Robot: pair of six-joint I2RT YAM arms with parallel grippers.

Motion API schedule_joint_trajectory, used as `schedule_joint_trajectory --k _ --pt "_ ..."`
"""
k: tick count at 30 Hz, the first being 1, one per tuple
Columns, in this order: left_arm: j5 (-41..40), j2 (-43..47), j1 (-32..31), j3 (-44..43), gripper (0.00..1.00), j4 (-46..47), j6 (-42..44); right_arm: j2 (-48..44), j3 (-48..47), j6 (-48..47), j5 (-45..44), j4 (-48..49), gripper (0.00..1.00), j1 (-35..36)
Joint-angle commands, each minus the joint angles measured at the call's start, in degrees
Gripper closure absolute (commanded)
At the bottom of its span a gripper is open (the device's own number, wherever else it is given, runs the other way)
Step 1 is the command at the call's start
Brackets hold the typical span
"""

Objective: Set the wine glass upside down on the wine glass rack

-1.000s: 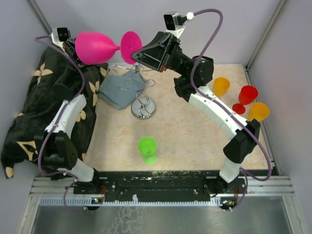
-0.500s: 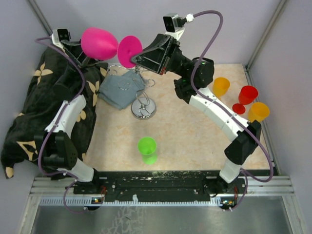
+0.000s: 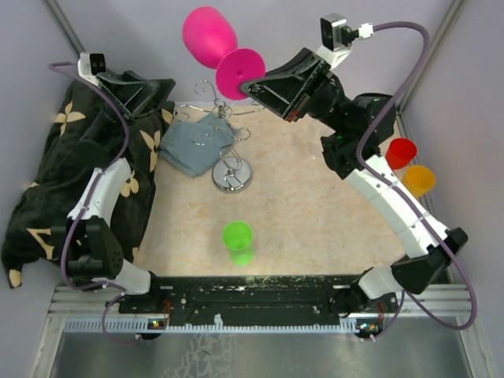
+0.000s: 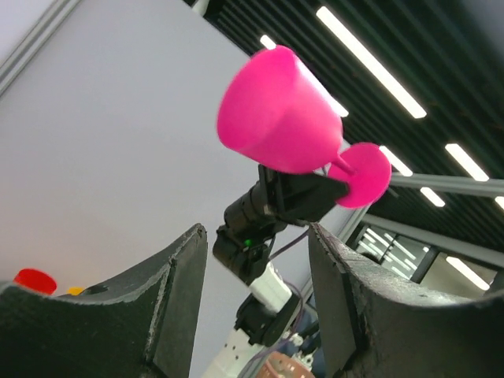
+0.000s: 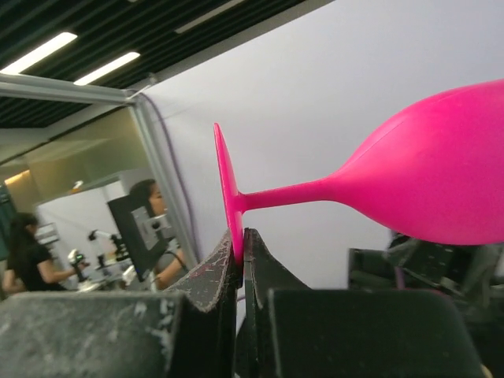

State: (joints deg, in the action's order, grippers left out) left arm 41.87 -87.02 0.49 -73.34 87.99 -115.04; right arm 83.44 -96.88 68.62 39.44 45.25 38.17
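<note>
The right end effector [image 3: 252, 84] grips the pink wine glass [image 3: 211, 35] by its foot, apart from the wine glass rack [image 3: 231, 175].

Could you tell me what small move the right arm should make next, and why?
Probably roll the wrist to turn the bowl downward. The right gripper pinches only the foot's rim of the wine glass, which is tilted and well clear of the wine glass rack; the left gripper is open and apart.
</note>
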Motion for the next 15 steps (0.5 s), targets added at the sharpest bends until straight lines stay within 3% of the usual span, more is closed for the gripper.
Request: schedule_joint_trajectory --k 1,7,15 --pt "7.02 4.5 0.5 -0.01 0.4 -2.43 7.02 -4.87 0.54 -14.19 -4.61 -13.97 1.0 -2.43" --pt "10.56 9.92 0.52 1.87 0.4 -14.56 17.42 -6.75 -1.8 -29.84 -15.45 -34.14 1.0 -4.85" --pt "12.6 12.73 0.51 2.42 0.4 -20.51 21.92 -2.74 -5.18 -36.94 -23.99 -42.76 1.0 -7.57"
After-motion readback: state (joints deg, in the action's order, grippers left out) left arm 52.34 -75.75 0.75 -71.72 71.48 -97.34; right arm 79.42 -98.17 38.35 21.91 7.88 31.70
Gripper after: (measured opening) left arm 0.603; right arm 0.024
